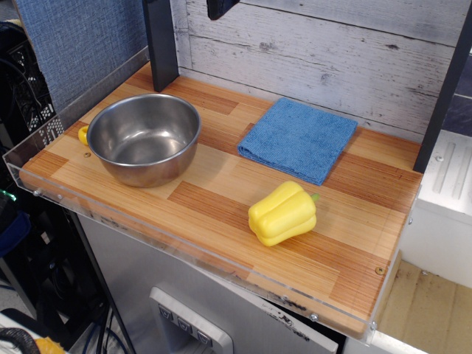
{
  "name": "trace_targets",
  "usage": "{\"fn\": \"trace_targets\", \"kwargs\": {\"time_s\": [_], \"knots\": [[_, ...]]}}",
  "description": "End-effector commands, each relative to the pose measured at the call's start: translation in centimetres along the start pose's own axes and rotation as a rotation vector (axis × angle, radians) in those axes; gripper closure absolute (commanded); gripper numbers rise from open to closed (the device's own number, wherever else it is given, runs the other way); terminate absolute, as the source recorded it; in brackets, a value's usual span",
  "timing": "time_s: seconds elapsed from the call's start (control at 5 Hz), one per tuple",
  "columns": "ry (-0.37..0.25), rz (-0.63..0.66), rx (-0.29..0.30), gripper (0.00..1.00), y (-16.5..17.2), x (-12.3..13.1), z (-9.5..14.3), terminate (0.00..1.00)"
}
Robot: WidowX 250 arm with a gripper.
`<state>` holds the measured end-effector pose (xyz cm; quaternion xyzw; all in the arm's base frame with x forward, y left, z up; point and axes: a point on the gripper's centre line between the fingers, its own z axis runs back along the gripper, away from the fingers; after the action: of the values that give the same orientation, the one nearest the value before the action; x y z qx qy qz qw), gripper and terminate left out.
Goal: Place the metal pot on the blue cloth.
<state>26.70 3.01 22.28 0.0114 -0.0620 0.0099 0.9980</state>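
Observation:
The metal pot (144, 138), a shiny handle-less steel bowl, stands upright and empty on the left part of the wooden table. The blue cloth (298, 139), a folded square terry towel, lies flat at the back right of centre, apart from the pot. Only a dark tip of my gripper (221, 7) shows at the top edge, high above the table between pot and cloth. Its jaws are cut off by the frame, so I cannot tell if it is open or shut. It holds nothing that I can see.
A yellow pepper (283, 213) lies at the front, just below the cloth. A small yellow object (83, 134) peeks out behind the pot's left side. A black post (161, 44) stands at the back left, a dark bar (442, 96) at the right. A clear rim (22, 158) borders the table.

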Motion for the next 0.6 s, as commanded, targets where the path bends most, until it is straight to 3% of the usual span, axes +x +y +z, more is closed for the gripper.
{"fn": "trace_targets", "kwargs": {"time_s": [0.0,0.4], "knots": [[0.000,0.000,0.000,0.00,0.0,0.0,0.0,0.00],[-0.005,0.081,0.032,0.00,4.5,5.0,-0.9,0.00]]}}
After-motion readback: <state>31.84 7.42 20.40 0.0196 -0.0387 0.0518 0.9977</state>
